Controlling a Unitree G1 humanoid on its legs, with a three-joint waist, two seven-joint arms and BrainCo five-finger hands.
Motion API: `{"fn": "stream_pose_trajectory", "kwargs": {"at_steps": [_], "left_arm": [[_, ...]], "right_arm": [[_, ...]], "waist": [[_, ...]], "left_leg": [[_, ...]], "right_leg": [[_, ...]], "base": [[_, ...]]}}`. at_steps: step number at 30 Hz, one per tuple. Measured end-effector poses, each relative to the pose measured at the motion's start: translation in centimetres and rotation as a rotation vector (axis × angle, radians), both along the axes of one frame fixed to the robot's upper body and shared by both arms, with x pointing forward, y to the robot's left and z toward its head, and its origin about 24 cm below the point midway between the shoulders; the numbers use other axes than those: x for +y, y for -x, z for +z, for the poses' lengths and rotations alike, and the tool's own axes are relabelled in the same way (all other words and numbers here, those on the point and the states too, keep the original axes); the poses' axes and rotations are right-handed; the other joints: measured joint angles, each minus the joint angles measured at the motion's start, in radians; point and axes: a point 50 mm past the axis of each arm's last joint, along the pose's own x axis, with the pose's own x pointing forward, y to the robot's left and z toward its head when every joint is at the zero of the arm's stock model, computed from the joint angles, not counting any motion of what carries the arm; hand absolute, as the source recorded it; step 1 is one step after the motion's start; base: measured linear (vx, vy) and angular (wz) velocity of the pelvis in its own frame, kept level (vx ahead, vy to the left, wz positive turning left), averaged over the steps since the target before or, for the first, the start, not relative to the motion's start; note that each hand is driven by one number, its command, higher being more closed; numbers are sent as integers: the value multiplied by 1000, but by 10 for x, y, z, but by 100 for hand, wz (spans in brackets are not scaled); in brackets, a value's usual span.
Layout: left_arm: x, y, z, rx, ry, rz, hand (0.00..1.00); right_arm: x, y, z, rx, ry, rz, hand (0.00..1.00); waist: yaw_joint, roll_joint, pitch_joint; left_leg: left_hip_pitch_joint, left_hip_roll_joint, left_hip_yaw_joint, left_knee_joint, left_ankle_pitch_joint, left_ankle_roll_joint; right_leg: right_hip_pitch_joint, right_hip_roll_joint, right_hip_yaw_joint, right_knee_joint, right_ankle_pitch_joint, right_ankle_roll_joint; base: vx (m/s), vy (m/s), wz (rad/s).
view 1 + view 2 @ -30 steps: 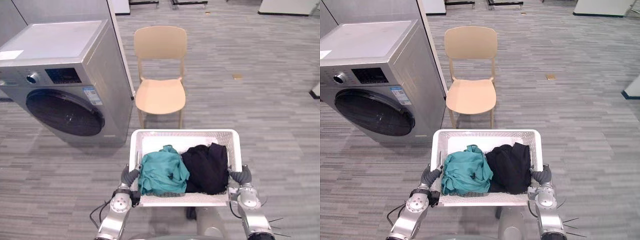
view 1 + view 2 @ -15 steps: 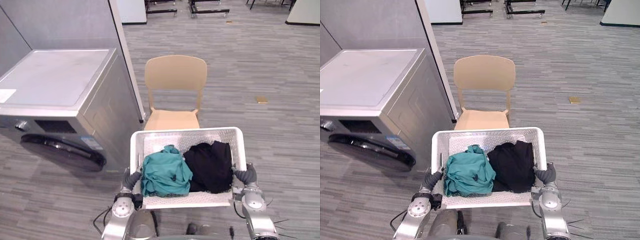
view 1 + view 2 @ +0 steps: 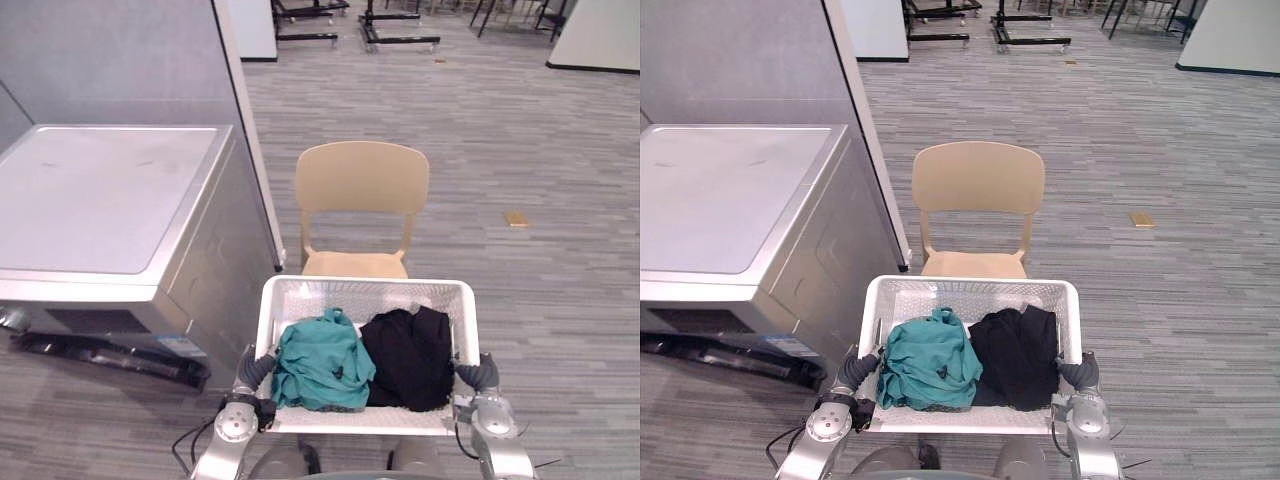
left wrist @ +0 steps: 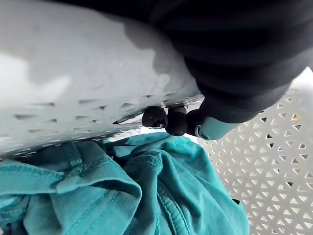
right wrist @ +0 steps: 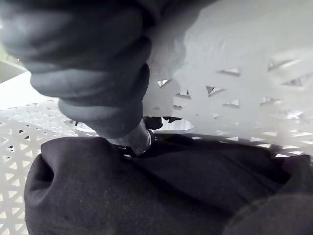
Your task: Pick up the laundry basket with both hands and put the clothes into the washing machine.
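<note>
You have the white plastic basket point(image 3: 365, 292), a rectangle with lattice-pierced walls, held between both hands just in front of the smooth beige chair point(image 3: 360, 190), the grey metal washing machine point(image 3: 100, 200) off to its left. Your left hand point(image 3: 253, 368) curls its fingers over one short rim, your right hand point(image 3: 480, 373) over the other. Inside, a crumpled teal garment point(image 3: 320, 365) lies touching a soft black garment point(image 3: 410, 355)
</note>
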Motion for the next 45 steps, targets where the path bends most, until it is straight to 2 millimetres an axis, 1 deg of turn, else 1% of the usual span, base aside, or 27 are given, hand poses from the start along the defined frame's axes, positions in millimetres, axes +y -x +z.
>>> {"fn": "stream_pose_trajectory", "kwargs": {"at_steps": [1, 2, 3, 6, 7, 8, 10, 12, 13, 15, 16, 17, 18, 19, 20, 21, 23, 24, 26, 27, 30, 34, 37, 40, 42, 44, 45], "left_arm": [[-2, 2, -1, 9, 6, 2, 100], [-3, 3, -2, 14, 10, 0, 100], [-4, 1, -1, 6, 11, 2, 100], [-3, -5, 2, -11, 2, 0, 100], [-2, -9, 2, -17, -5, 0, 100], [-3, -13, 4, -26, -9, -1, 100], [-3, -31, 12, -73, -27, -6, 100], [-3, -66, 36, -181, -61, -14, 100], [-3, -75, 43, -211, -67, -13, 100], [-4, -104, 68, -306, -83, 0, 100], [-4, -110, 73, -325, -87, 9, 100], [-2, -121, 84, -362, -102, 25, 100], [0, -133, 95, -393, -108, 39, 100], [1, -139, 101, -409, -108, 49, 100], [1, -151, 115, -448, -115, 62, 0], [1, -162, 132, -498, -119, 77, 0], [3, -173, 155, -569, -114, 117, 0], [3, -180, 174, -628, -106, 152, 0], [3, -186, 189, -675, -92, 183, 0], [5, -188, 196, -697, -85, 215, 0], [7, -187, 197, -706, -66, 255, 0], [1, -186, 196, -703, -46, 261, 0], [-1, -184, 198, -721, -33, 267, 0], [-1, -177, 196, -741, -17, 275, 0], [1, -167, 191, -755, 11, 306, 0], [6, -159, 187, -765, 51, 349, 0], [11, -154, 181, -761, 60, 375, 0]], "right_arm": [[-2, 1, 0, 5, 7, 1, 100], [-5, 0, 1, 4, 17, 6, 100], [-4, -4, 3, -8, 20, 14, 100], [-4, -8, 5, -18, 22, 17, 100], [-3, -9, 6, -25, 24, 15, 100], [-3, -12, 7, -32, 26, 14, 100], [-4, -25, 15, -72, 42, 10, 100], [-3, -57, 34, -163, 49, 3, 100], [-4, -65, 40, -189, 57, 4, 100], [-4, -92, 62, -279, 55, -8, 100], [-3, -98, 68, -302, 52, -9, 100], [0, -109, 80, -348, 48, -11, 100], [3, -119, 91, -390, 48, -13, 100], [4, -124, 96, -408, 47, -14, 100], [6, -133, 108, -451, 41, -21, 0], [8, -142, 122, -499, 30, -34, 0], [12, -151, 137, -553, 15, -43, 0], [17, -157, 148, -597, -6, -44, 0], [22, -159, 156, -638, -36, -51, 0], [25, -159, 163, -677, -49, -57, 0], [25, -158, 171, -719, -52, -59, 0], [25, -153, 171, -739, -65, -93, 0], [24, -148, 171, -751, -68, -102, 0], [22, -139, 165, -757, -80, -115, 0], [18, -131, 160, -756, -85, -129, 0], [14, -124, 162, -784, -80, -141, 0], [10, -119, 163, -799, -73, -153, 0]], "waist": [[4, 10, -7], [15, 17, -11], [17, 33, -22], [17, 31, -20], [15, 25, -15], [14, 21, -7], [15, 8, 22], [14, -5, 98], [13, -6, 121], [17, -3, 181], [17, -2, 194], [19, -2, 209], [20, -2, 213], [21, -2, 213], [20, -2, 216], [22, -2, 236], [22, -1, 259], [21, -2, 262], [21, -2, 267], [20, -1, 280], [21, 0, 280], [21, 0, 280], [25, 0, 280], [37, 0, 280], [46, 1, 281], [44, 2, 281], [44, 3, 280]], "left_leg": [[-1, 8, -2, 1, -1, -2], [-5, 23, -1, -2, -4, -7], [-19, 39, -3, -15, -2, -11], [-29, 51, -9, -48, 10, -30], [-41, 51, -13, -48, 16, -39], [-53, 51, -14, -42, 16, -39], [-120, 52, -18, -2, 17, -39], [-244, 53, -21, 73, 17, -39], [-274, 53, -22, 91, 17, -39], [-378, 56, -22, 145, 17, -39], [-399, 58, -23, 156, 17, -39], [-442, 63, -22, 175, 17, -39], [-488, 71, -19, 193, 16, -39], [-510, 74, -18, 200, 16, -39], [-552, 80, -17, 216, 16, -39], [-579, 92, -10, 238, 15, -38], [-606, 107, -6, 256, 8, -27], [-647, 119, -4, 270, 6, -25], [-673, 128, -4, 279, 7, -25], [-675, 134, -3, 284, 7, -25], [-675, 143, 0, 285, 7, -25], [-675, 144, 0, 275, 7, -25], [-673, 143, 2, 274, 7, -25], [-657, 142, 7, 272, 7, -26], [-632, 140, 6, 259, 7, -26], [-617, 138, 3, 257, 7, -26], [-607, 139, 0, 257, 7, -26]], "right_leg": [[9, 10, -4, -19, 1, -2], [15, 26, -6, -45, 6, -9], [16, 44, -19, -76, 17, -20], [12, 60, -32, -116, 36, -34], [10, 60, -40, -124, 42, -37], [3, 59, -42, -123, 42, -37], [-55, 55, -45, -105, 51, -41], [-156, 47, -48, -72, 66, -45], [-177, 44, -48, -68, 69, -41], [-265, 40, -46, -46, 80, -40], [-283, 40, -47, -42, 86, -42], [-321, 42, -46, -34, 94, -44], [-360, 45, -48, -32, 100, -43], [-378, 46, -48, -30, 102, -42], [-419, 47, -51, -17, 106, -47], [-441, 52, -52, -8, 111, -53], [-464, 62, -53, -2, 115, -57], [-498, 68, -61, 2, 118, -61], [-523, 73, -66, 9, 121, -66], [-528, 76, -67, 18, 121, -66], [-529, 81, -74, 20, 120, -68], [-530, 81, -76, 19, 119, -69], [-529, 80, -76, 19, 119, -69], [-518, 79, -75, 19, 119, -69], [-495, 79, -77, 18, 113, -72], [-476, 75, -85, 21, 102, -80], [-464, 73, -93, 23, 98, -82]], "base": [[240, -139, 24], [214, -108, -2], [198, -109, -2], [133, -74, 5], [70, -30, 7], [29, -8, 11], [-38, 8, 9], [-157, 14, 11], [-180, 19, 11], [-184, 25, 7], [-210, 29, 2], [-183, 17, 0], [-159, 1, -1], [-138, -17, 2], [-127, -27, -1], [-117, -31, -2], [-124, -46, -8], [-128, -68, -6], [-58, -76, -4], [-11, -63, -7], [16, -70, -4], [13, -21, 1], [12, -5, 0], [42, -23, -2], [30, -29, 4], [27, -26, 10], [32, -24, 13]]}}
